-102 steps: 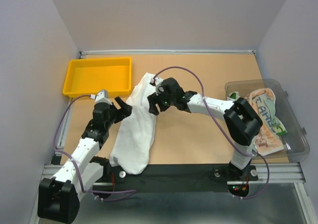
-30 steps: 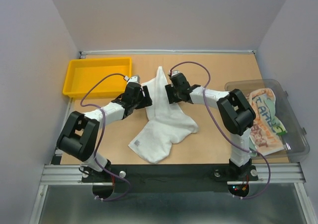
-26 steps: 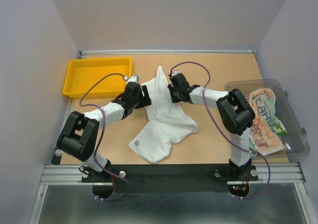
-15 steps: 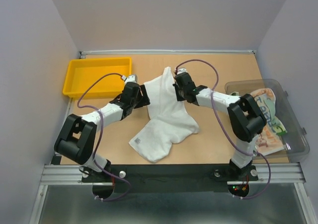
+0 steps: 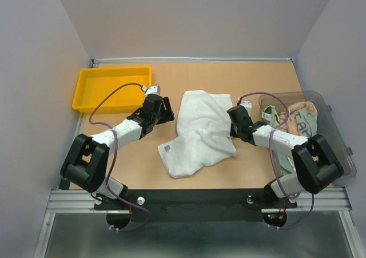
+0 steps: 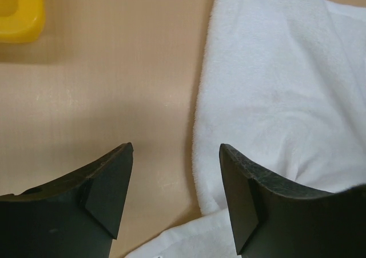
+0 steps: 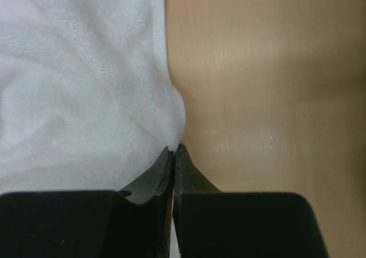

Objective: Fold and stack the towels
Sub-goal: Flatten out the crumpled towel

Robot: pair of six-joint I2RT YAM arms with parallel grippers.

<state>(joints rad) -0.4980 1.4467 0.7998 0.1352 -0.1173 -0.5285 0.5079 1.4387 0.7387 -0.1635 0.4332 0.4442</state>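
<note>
We find the right gripper (image 7: pixel 174 149) clenched on the right edge of the white towel (image 7: pixel 80 69). The cloth puckers into a small peak exactly where the two fingers meet. The left gripper (image 6: pixel 176 155) is released, with its jaws wide apart and nothing between them. It hangs over bare table (image 6: pixel 114 86) at the towel's left edge, and its right finger overlaps the cloth in the wrist view.

In the top view the towel (image 5: pixel 200 129) lies mid-table between the two grippers. Its far part is fairly flat, and its near part is bunched and lapped over itself. A small tag (image 5: pixel 167 148) shows at the near left corner. The yellow tray (image 5: pixel 111 70) sits far left, apart from the towel. The clear bin (image 5: pixel 343 149) at the right holds a printed towel (image 5: pixel 303 126).

We judge the step in hand to be spreading the towel flat before any fold. To do it well:
- the left gripper should close on the left edge directly opposite the right grip;
- both should draw outward evenly and low, so the cloth slides rather than lifts;
- the near bunched part needs smoothing before a crease is set.

The following could not be verified:
- how much cloth sits between the right pads, since only the tip contact shows;
- how many layers lie in the near bunch;
- what else the bin holds, as the right arm crosses it;
- the towel's near edge in either wrist view, where it is cut off.
</note>
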